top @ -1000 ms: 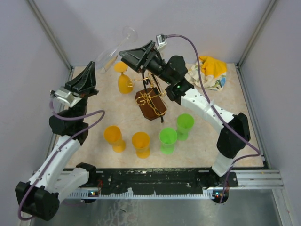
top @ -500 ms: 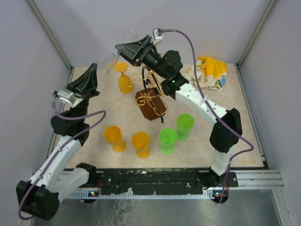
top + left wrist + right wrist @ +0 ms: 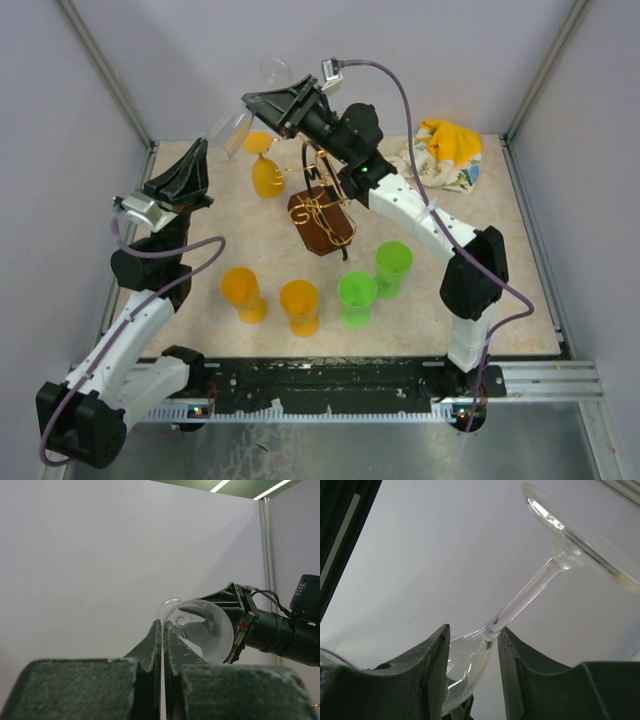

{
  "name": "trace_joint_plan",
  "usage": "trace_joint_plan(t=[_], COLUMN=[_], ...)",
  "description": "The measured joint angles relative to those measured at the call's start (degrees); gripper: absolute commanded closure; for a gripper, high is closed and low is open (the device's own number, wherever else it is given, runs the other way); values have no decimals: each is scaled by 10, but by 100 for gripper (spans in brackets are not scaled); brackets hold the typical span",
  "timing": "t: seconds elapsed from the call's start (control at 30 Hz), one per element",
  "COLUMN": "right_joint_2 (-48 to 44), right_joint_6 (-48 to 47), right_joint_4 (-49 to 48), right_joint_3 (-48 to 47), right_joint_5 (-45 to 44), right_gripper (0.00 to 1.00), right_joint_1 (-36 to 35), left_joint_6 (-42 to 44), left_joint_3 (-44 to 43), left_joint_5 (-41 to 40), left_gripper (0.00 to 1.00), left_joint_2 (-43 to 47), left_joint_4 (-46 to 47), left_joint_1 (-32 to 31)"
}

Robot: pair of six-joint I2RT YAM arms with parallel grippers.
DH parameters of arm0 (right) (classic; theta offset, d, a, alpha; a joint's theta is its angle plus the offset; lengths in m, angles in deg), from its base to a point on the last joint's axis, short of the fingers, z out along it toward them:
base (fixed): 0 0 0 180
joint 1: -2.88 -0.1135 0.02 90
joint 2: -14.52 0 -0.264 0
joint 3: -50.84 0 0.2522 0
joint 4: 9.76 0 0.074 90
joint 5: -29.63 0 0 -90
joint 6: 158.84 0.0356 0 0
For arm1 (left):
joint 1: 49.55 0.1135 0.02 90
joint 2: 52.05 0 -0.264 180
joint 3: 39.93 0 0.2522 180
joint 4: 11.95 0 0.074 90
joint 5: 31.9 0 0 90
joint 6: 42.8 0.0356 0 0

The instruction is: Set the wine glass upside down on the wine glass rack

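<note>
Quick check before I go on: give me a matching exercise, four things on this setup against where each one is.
Things: 1 wine glass; 2 wine glass rack; 3 green cups; 4 yellow cloth.
Places: A far right corner of the table; B raised off the table, rim in the left pincer; C mid-table; D near side of the rack.
Pairs: 1-B, 2-C, 3-D, 4-A.

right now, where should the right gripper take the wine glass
The stem, close to the bowl: thin, bare, tilted in the air, and the left gripper pinches the bowl's edge. Come side-on, a finger either side.
</note>
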Motion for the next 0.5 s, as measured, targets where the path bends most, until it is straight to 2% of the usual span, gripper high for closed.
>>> trace_joint_plan(t=[0.13,0.4,0.5], right_joint_2=[3,13,24], right_joint_6=[0,-35,-48], right_joint_4=[5,35,43], right_joint_3=[-18,-73,-92], right_joint_5=[-4,-6,-5], right_gripper=[73,79,80], right_joint_1=[0,1,0], left_joint_6=[-4,-14,-14], left_joint_3=[3,9,14], left_joint_5=[2,21,32], left_gripper=[100,100,93], left_joint_2=[0,-9,-9], left_joint_4=[2,20,19], left_joint_1=[0,0,0])
